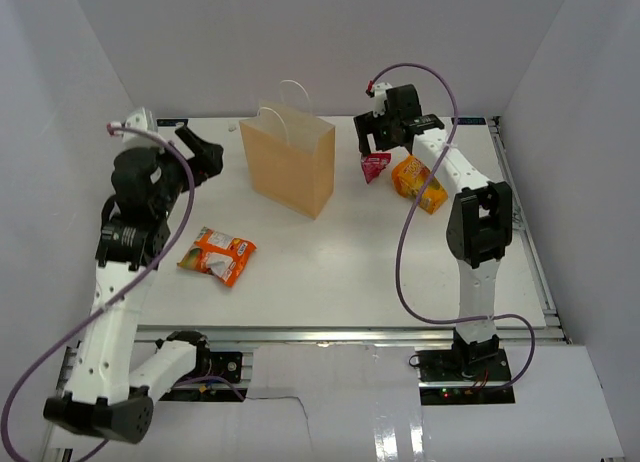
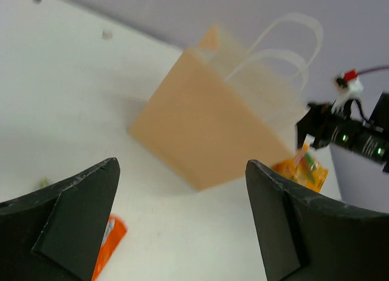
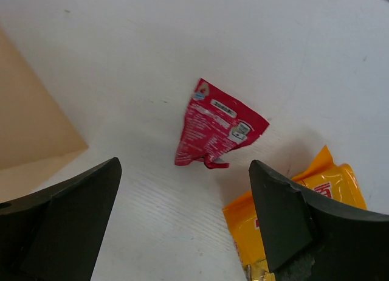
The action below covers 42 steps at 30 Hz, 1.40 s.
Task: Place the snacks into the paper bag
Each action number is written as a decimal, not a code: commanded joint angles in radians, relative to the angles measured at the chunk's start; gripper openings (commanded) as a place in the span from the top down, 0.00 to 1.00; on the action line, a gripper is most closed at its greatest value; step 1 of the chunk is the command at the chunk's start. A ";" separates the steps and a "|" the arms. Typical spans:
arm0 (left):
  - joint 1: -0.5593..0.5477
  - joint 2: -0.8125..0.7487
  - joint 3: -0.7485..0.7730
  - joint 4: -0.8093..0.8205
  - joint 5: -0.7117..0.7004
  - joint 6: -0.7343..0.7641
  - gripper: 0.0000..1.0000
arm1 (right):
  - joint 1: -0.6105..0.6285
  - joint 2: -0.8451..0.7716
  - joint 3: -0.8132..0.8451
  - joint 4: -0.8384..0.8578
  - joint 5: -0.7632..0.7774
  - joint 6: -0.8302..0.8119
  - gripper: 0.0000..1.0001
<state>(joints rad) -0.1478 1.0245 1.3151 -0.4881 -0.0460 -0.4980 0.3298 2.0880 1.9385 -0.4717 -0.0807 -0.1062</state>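
**Spotter:** What's the right claw doing?

**Me:** My right claw [image 3: 183, 164] is spread wide and holds nothing. It hangs above the red packet [image 3: 216, 129], which lies flat on the surface [image 1: 350, 272], just right of the paper bag [image 1: 290, 162].

**Spotter:** How would you take it?

**Me:** I'd come straight down with one finger on either side of the narrow crumpled end and pinch there. The orange-yellow pouch [image 3: 292, 214] sits just beside it, so I'd keep the outer finger off that.

**Spotter:** What does the packet look like?

**Me:** It's triangular and glossy red with small print, thin and crinkly, and I expect it'll slip.

**Spotter:** And the left side?

**Me:** My left claw [image 2: 181, 164] is also wide open and empty, and it's pointed at the bag. The orange-white packet [image 1: 217, 255] lies near it. The bag stands upright with its handles up, and I can't see inside it from here.
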 commanded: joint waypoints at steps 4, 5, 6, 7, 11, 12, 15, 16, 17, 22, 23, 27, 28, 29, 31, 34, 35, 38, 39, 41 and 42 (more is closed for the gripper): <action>0.002 -0.314 -0.441 -0.219 -0.045 -0.177 0.05 | -0.018 0.113 0.077 -0.028 0.208 0.082 0.06; 0.002 -0.348 -0.476 -0.228 -0.049 -0.235 0.05 | -0.020 0.125 0.083 -0.031 0.196 0.089 0.06; 0.004 -0.377 -0.508 -0.233 -0.048 -0.260 0.05 | -0.020 0.138 0.089 -0.033 0.191 0.095 0.07; 0.004 -0.403 -0.534 -0.237 -0.046 -0.283 0.05 | -0.020 0.156 0.092 -0.035 0.180 0.099 0.07; 0.002 -0.465 -0.620 -0.245 -0.029 -0.350 0.05 | -0.020 0.198 0.093 -0.030 0.131 0.138 0.08; 0.002 -0.457 -0.635 -0.245 -0.019 -0.359 0.05 | -0.020 0.207 0.096 -0.025 0.128 0.141 0.08; 0.002 -0.419 -0.634 -0.244 0.000 -0.364 0.05 | -0.020 0.257 0.111 -0.027 0.105 0.160 0.11; 0.002 -0.409 -0.631 -0.244 0.003 -0.363 0.05 | -0.021 0.262 0.109 -0.025 0.102 0.168 0.12; 0.002 -0.400 -0.628 -0.245 0.005 -0.364 0.05 | -0.021 0.265 0.108 -0.025 0.092 0.172 0.12; 0.002 -0.392 -0.648 -0.228 0.009 -0.408 0.04 | -0.029 0.290 0.103 -0.022 0.058 0.184 0.26; 0.004 -0.395 -0.654 -0.225 0.011 -0.419 0.04 | -0.031 0.296 0.103 -0.021 0.055 0.186 0.29; 0.002 -0.409 -0.672 -0.214 0.014 -0.464 0.04 | -0.035 0.299 0.099 -0.015 0.050 0.188 0.39; 0.004 -0.411 -0.675 -0.214 0.014 -0.471 0.04 | -0.037 0.299 0.099 -0.009 0.047 0.188 0.41; 0.002 -0.411 -0.675 -0.213 0.014 -0.471 0.04 | -0.037 0.296 0.096 -0.004 0.042 0.183 0.44; 0.002 -0.409 -0.675 -0.211 0.017 -0.471 0.04 | -0.040 0.290 0.085 -0.002 0.045 0.175 0.56; 0.002 -0.409 -0.674 -0.211 0.018 -0.473 0.04 | -0.047 0.227 -0.010 0.054 0.035 0.161 0.70; 0.002 -0.414 -0.677 -0.211 0.017 -0.476 0.04 | -0.051 0.180 -0.047 0.120 0.029 0.158 0.73; 0.002 -0.428 -0.688 -0.205 0.018 -0.481 0.04 | -0.055 0.104 -0.145 0.189 0.022 0.132 0.84; 0.002 -0.431 -0.691 -0.204 0.020 -0.484 0.04 | -0.055 0.090 -0.156 0.200 0.021 0.125 0.86; 0.004 -0.437 -0.694 -0.196 0.021 -0.484 0.04 | -0.058 0.040 -0.188 0.206 0.006 0.111 0.92; 0.004 -0.441 -0.694 -0.196 0.021 -0.482 0.04 | -0.063 0.017 -0.205 0.222 -0.008 0.090 0.92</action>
<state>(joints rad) -0.1478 0.6006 0.6266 -0.7090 -0.0360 -0.9703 0.2806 2.2265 1.7653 -0.3519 -0.0563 0.0319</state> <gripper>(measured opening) 0.959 0.109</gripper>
